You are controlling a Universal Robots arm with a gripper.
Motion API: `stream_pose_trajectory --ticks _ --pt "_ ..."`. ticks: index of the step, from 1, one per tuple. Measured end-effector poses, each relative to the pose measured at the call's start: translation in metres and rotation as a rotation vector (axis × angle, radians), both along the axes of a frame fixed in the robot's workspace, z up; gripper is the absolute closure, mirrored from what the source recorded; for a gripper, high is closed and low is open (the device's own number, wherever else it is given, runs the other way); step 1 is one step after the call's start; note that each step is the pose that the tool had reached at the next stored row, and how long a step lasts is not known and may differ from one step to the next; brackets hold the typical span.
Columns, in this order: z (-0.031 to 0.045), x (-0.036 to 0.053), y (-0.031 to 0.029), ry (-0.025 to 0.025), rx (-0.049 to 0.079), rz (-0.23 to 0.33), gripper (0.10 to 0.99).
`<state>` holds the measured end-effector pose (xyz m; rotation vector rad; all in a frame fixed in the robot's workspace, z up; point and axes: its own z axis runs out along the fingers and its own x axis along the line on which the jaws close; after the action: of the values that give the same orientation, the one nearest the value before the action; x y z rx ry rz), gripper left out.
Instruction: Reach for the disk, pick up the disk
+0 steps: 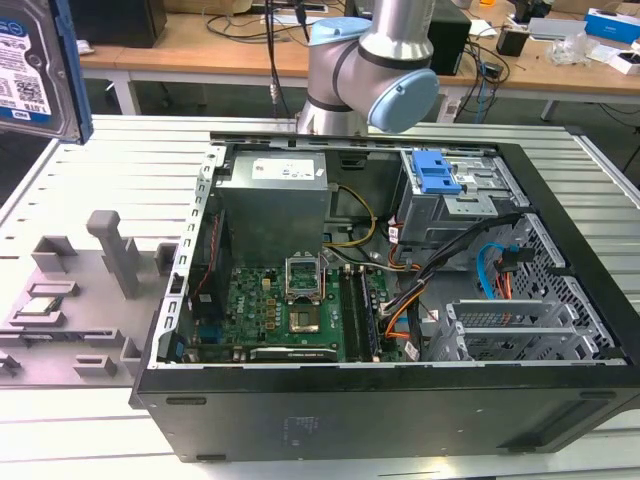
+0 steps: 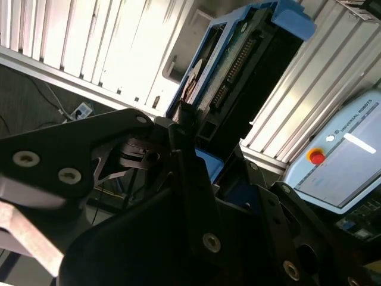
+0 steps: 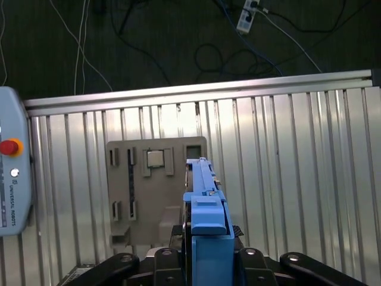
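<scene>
Ribbed metal table (image 3: 297,149) below; hand (image 3: 206,232) pinches the disk (image 3: 203,187) edge-on above it.

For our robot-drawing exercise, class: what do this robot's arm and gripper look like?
The silver-grey tubular metal arm has rounded joints, one closed by a light-blue round cap. The black gripper is built from flat linkage bars pinned with silver screws.

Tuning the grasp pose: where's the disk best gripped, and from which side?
Probably across its thin dimension, with the pads on the two broad flat faces, coming in over a narrow edge. The disk is a flat slab with blue rails on its sides, so the faces give parallel contact. The gripper holds it that way, edge-on in the first wrist view, above the table.
</scene>
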<state>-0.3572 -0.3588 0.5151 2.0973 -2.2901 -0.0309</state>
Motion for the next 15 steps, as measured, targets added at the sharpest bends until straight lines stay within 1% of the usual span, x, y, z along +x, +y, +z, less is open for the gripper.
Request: stream_pose_trajectory --ticks 1,2,6,8,10,13,15 --pt "0.0 0.0023 0.0 0.0 0.0 0.0 0.714" --pt "0.0 0.0077 0.0 0.0 0.0 0.0 0.714" --pt "0.0 0.0181 0.0 -0.0001 0.0 0.0 0.714" --pt "0.0 0.0271 0.0 0.0 0.0 0.0 0.714" --pt "0.0 0.0411 0.0 0.0 0.0 0.0 0.714" --pt "0.0 0.0509 0.0 0.0 0.0 0.0 0.714" --pt "0.0 0.0595 0.0 0.0 0.0 0.0 0.714"
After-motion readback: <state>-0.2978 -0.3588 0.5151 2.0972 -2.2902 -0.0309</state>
